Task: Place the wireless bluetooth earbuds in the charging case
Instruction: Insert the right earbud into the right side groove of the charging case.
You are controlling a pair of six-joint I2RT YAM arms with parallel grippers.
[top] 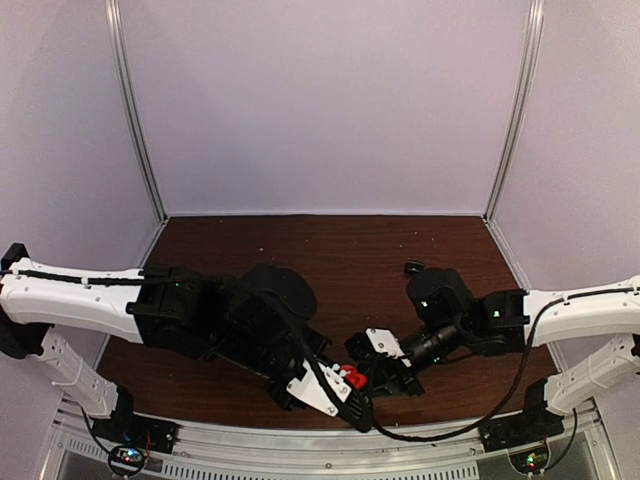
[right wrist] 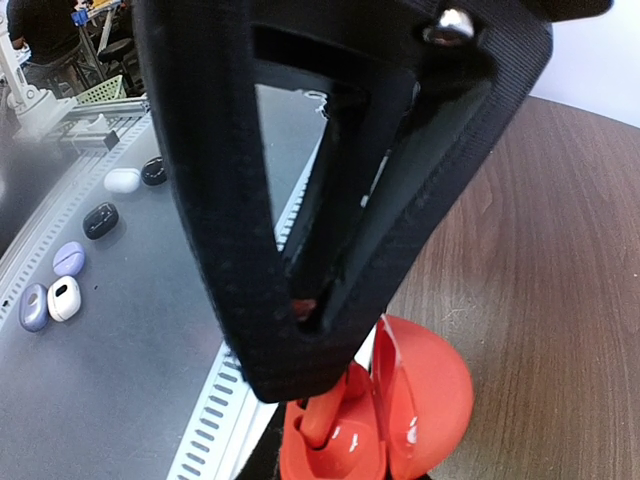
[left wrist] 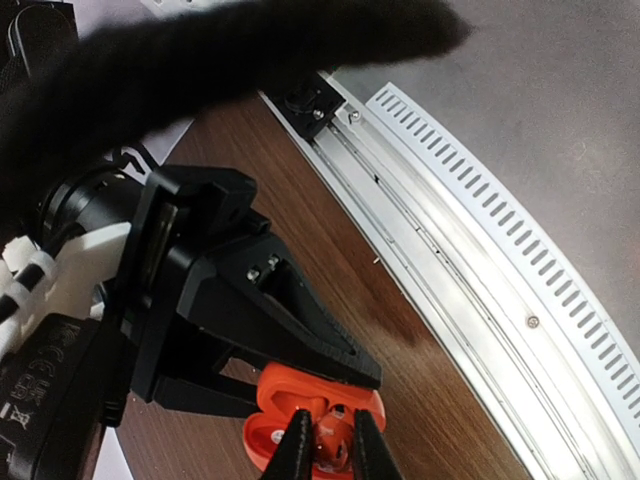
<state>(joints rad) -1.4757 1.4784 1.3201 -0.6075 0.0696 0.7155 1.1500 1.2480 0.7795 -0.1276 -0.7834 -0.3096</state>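
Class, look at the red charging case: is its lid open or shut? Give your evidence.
Open. The charging case has its lid swung away from the base, exposing the glossy red hollows inside.

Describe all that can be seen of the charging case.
The charging case is small, rounded and looks like glossy red plastic. It is open near the front edge of the table, its lid standing up beside the hollowed base. The right claw is shut on its rim, and the left claw is closed on something red at the open base. What sits inside, I cannot tell.
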